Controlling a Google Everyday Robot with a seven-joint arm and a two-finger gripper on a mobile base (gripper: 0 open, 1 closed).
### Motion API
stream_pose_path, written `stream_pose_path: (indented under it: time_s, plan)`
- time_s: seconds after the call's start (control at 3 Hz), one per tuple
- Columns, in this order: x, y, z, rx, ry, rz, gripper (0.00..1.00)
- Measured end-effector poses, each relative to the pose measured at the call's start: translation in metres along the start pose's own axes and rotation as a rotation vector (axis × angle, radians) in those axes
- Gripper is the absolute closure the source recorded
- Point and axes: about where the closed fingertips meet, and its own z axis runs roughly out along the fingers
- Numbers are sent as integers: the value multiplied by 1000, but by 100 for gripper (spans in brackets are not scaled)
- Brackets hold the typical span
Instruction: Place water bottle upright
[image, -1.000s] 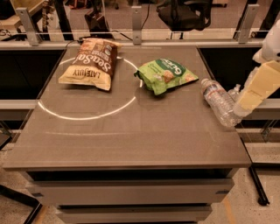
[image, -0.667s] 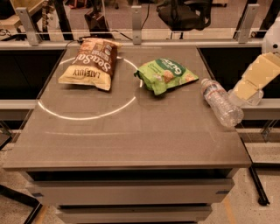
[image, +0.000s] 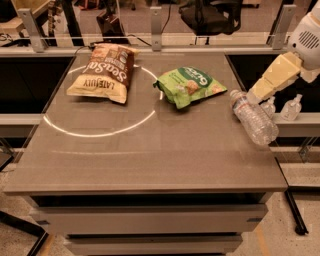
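Observation:
The water bottle (image: 253, 118) is a clear ribbed plastic bottle lying on its side near the right edge of the grey-brown table (image: 150, 155), cap end pointing to the back left. My gripper (image: 251, 96) comes in from the upper right on a cream-coloured arm (image: 275, 75). Its tip is just above and behind the bottle's cap end. I cannot tell whether it touches the bottle.
A brown sea-salt snack bag (image: 102, 72) lies at the back left and a green snack bag (image: 190, 86) at the back middle. Two small clear nozzle bottles (image: 291, 107) stand on a ledge beyond the table's right edge. A white arc is marked on the tabletop.
My arm has swung up and to the left, from beside the bottle's body toward its cap end. The bottle has not moved.

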Motion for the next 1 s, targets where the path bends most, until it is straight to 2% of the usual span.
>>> stream_pose_path:
  time_s: [0.33,0.67,1.0]
  plan:
    - [-12,-15,17,1,16,90,0]
    - [-23,-30,35,7,35,141,0]
    - [-33,-34,49,2,59,162,0]
